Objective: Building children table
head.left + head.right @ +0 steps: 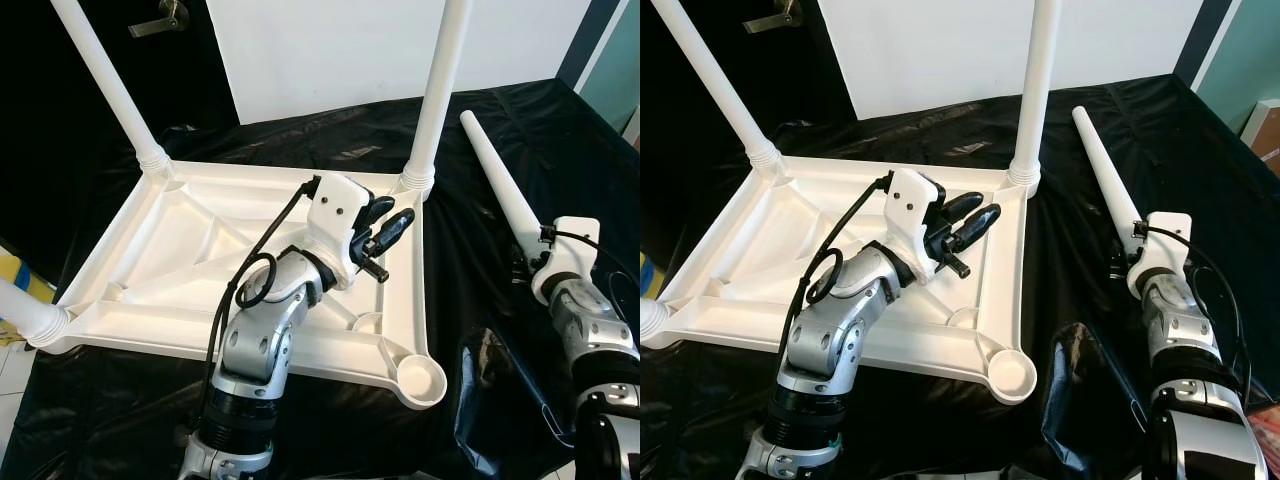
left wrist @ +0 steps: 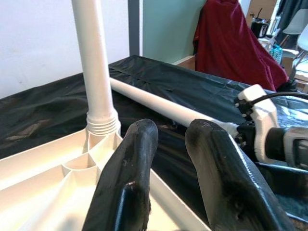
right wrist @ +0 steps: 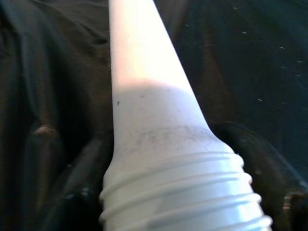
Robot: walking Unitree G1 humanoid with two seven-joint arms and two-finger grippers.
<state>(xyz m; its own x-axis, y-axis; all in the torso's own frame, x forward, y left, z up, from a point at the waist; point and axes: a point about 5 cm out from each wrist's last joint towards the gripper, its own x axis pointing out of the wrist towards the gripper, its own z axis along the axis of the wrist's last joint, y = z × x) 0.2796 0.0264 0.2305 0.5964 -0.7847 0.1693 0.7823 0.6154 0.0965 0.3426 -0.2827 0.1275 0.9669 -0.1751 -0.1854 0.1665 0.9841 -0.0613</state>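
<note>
the right tool (image 1: 1127, 262) is clenched on the threaded end of the loose leg (image 1: 1103, 170), which lies on the black cloth (image 1: 1200, 180) beside the upturned top (image 1: 760, 250); lift it upright, seat its thread squarely in the empty socket (image 1: 1008, 372), while the left tool (image 1: 965, 222), released, hovers over the frame.

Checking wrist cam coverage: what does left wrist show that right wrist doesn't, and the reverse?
Left wrist only: the left claw with fingers apart over the upturned tabletop, a screwed-in leg standing in its corner socket, the right wrist housing, a red cloth behind.

Right wrist only: a close look at the threaded end of the loose leg.

Both: the loose leg and the black sheet under it.
</note>
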